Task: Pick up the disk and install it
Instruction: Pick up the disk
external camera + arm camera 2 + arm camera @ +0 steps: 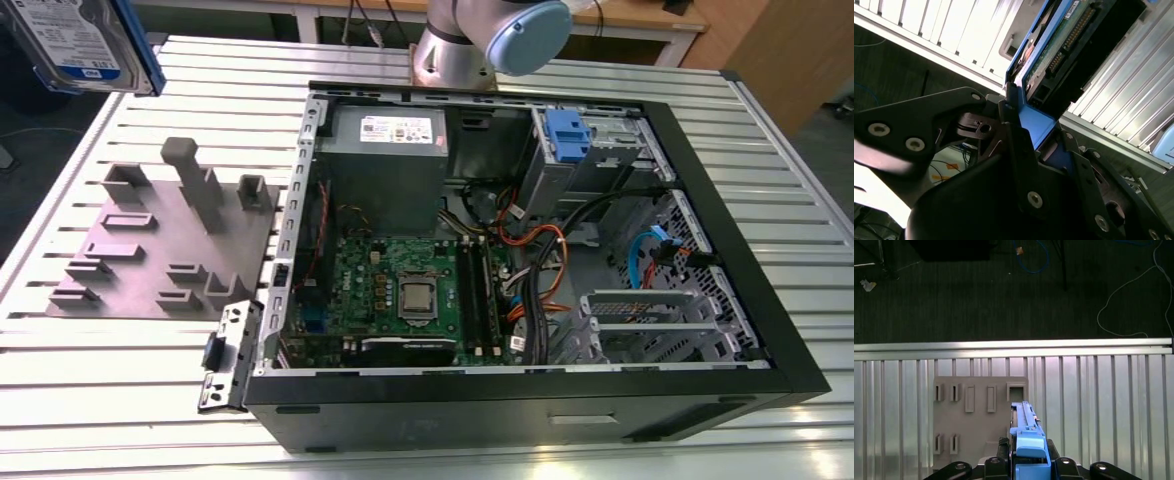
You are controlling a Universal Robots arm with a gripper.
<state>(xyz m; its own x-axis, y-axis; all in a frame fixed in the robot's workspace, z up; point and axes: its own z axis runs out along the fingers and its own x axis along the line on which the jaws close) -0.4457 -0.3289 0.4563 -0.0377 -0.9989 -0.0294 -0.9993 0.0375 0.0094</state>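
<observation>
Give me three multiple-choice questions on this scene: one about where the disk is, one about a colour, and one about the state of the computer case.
1. In the exterior view, where is the disk relative to the computer case?
A) lying inside it
B) leaning against its outside wall
C) held up at the upper left, apart from it

2. What colour is the disk's carrier frame?
A) blue
B) red
C) green

3. The computer case is:
A) closed by a side panel
B) open, with the motherboard exposed
C) standing on end

Answers:
1 C: the disk sits in the exterior view's upper-left corner, well away from the case.
2 A: blue edges show in both wrist views.
3 B: the motherboard lies in plain sight from above.
</observation>
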